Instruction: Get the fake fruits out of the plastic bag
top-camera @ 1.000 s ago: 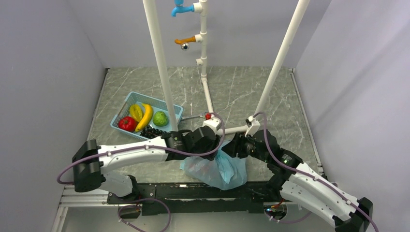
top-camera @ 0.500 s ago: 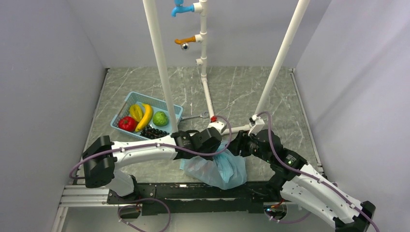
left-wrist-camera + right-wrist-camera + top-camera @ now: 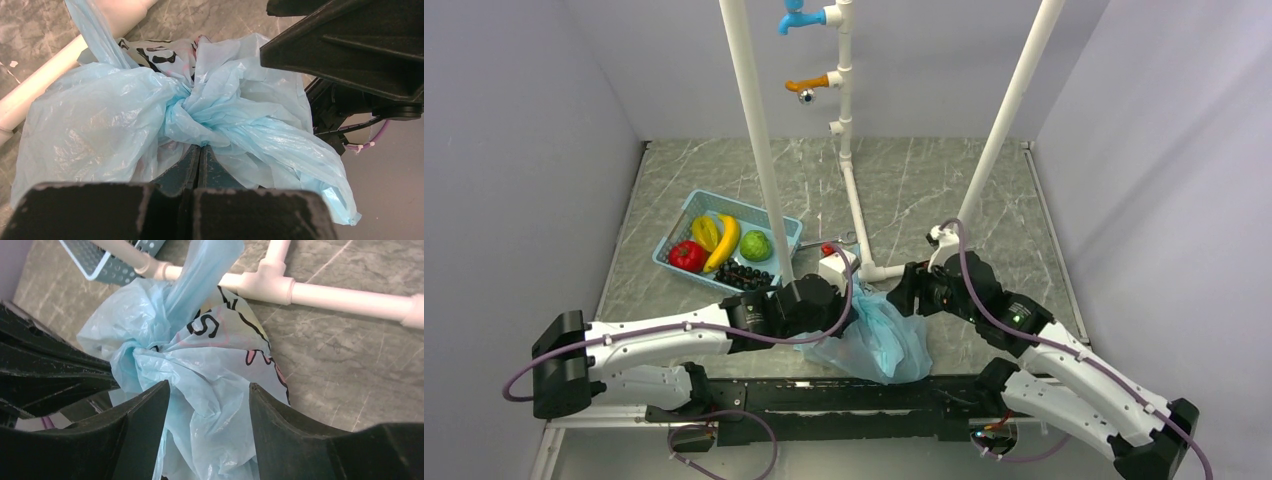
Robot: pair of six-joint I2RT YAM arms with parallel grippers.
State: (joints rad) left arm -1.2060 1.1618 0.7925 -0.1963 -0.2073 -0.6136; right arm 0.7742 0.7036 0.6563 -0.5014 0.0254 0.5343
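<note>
The light-blue plastic bag lies crumpled near the table's front edge, between both arms. My left gripper is shut on a gathered bunch of the plastic bag, which twists into a knot right at the tips. From the right, my right gripper stands open, and loose folds of the plastic bag with black lettering lie between its fingers. In the top view the left gripper and right gripper meet over the bag's upper edge. No fake fruits show through the plastic.
A blue basket at the left holds a red fruit, a green fruit, yellow bananas and black grapes. White pipe posts rise from a floor pipe just behind the bag.
The left gripper has shut on the bag and its arm has drawn back to the left. The right gripper has opened wider. The bag has barely moved.
</note>
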